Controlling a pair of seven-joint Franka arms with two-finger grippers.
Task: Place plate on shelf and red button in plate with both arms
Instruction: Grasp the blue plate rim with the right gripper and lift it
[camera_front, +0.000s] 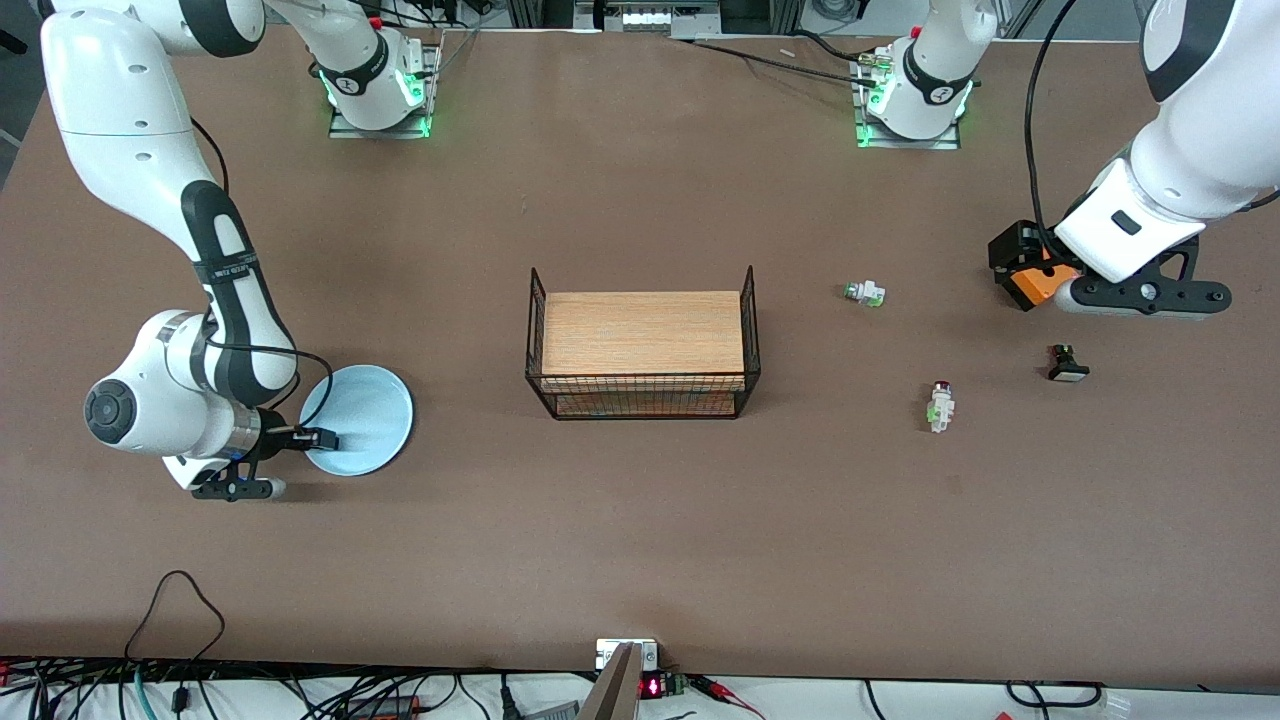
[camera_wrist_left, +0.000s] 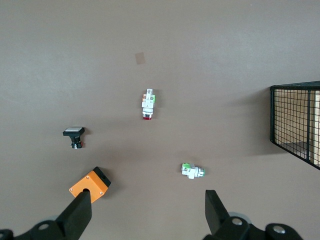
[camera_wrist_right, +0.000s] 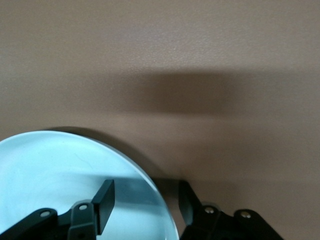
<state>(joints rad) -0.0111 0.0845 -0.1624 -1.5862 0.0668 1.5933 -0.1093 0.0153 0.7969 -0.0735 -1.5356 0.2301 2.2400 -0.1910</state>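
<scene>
The pale blue plate (camera_front: 365, 405) (camera_wrist_right: 60, 175) lies flat on the table toward the right arm's end. My right gripper (camera_front: 316, 438) (camera_wrist_right: 146, 202) is low at the part of the plate's rim nearest the right arm's end of the table. It stands open astride that rim, one finger over the plate and the other outside it. The red button (camera_front: 940, 405) (camera_wrist_left: 148, 104) lies on its side toward the left arm's end. My left gripper (camera_front: 1145, 296) (camera_wrist_left: 147, 212) hangs open and empty above the table beside an orange box (camera_front: 1035, 282) (camera_wrist_left: 90, 184).
A black wire rack (camera_front: 640, 405) (camera_wrist_left: 295, 120) with a wooden board in it stands mid-table. A green-capped button (camera_front: 865, 293) (camera_wrist_left: 192, 171) and a black button with a white face (camera_front: 1067, 365) (camera_wrist_left: 74, 136) lie near the red button.
</scene>
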